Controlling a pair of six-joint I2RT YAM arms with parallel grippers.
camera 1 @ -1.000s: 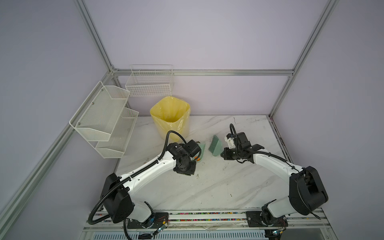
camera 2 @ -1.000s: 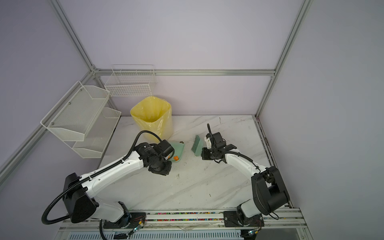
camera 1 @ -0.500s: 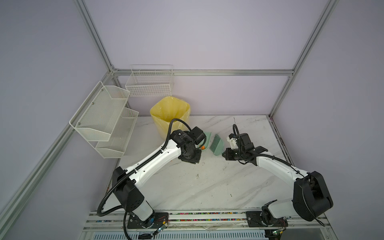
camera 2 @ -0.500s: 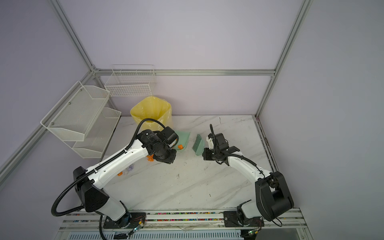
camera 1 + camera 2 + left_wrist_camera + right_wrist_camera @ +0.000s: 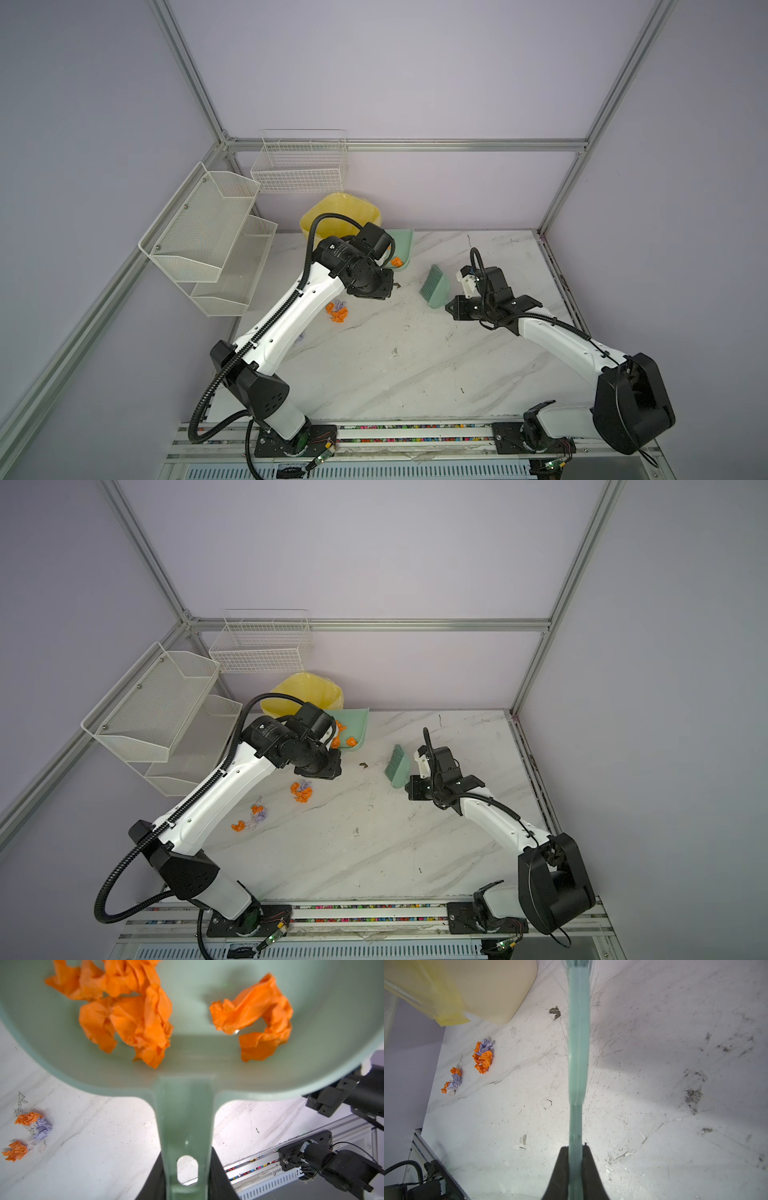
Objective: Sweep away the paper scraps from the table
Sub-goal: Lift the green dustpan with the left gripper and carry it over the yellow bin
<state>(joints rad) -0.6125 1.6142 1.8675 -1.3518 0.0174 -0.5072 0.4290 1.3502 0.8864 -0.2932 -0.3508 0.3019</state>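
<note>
Carrying: left pincer [image 5: 187, 1184] clenched on dustpan [image 5: 187, 1118] handle, orange paper scraps [image 5: 133, 1022] inside, aloft beside yellow bin [image 5: 340, 212].
Brush: right pincer [image 5: 576, 1167] clamped on brush [image 5: 578, 1053].
Leftovers: two clumps [image 5: 302, 791] on surface [image 5: 415, 374].
Risk: tilting short of the bin may spill scraps back.

Soft, even light across both top views, the counter [image 5: 415, 374] bright, only faint shadows under the arms [image 5: 291, 316]. Frame rails [image 5: 196, 83] splay toward the corners, wide-lens stretch. Left wrist view now: dustpan [image 5: 187, 1068] up close and soft, paper scraps [image 5: 133, 1022] in it smeared, one small white glint. Right wrist view: brush handle [image 5: 578, 1064] blurred, the counter's scuffs crisp, grey shadow over one side, a brighter patch mid-frame.
</note>
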